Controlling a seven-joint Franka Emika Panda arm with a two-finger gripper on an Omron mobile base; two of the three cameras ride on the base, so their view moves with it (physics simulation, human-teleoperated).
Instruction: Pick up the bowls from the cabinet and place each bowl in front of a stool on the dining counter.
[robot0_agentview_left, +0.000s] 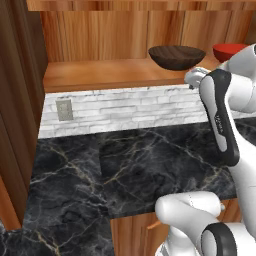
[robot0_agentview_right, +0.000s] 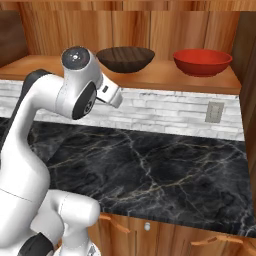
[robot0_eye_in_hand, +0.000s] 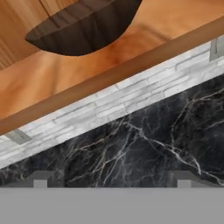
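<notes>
Reaching toward the shelf (robot0_agentview_right: 60, 75), the gripper (robot0_eye_in_hand: 111, 181) is standing wide with nothing between its fingertips (robot0_eye_in_hand: 40, 180), which are showing well apart at the bottom of the hand view. The brown bowl (robot0_agentview_right: 125, 59) is sitting upright on the shelf, with the red bowl (robot0_agentview_right: 202, 61) to its right in the right base view, the two apart and neither lifted yet. In the hand view the brown bowl is lying at the far upper left, while the gripper is pointing more at the black counter (robot0_eye_in_hand: 144, 144) and the white brick wall (robot0_agentview_right: 165, 112) below the shelf.

The main risk, as I judge it, is the shelf's front edge: the hand is sitting lower than the plank, so a straight push forward could be driving the fingers into the wood instead of over it. The bowl is wide and shallow with a sloping wall, so a pinch on its rim could be slipping, or could be tipping it. A nudge sideways could be sliding it into the red bowl. The hand is also looking rolled, so lining up the jaws across the rim is needing care.
</notes>
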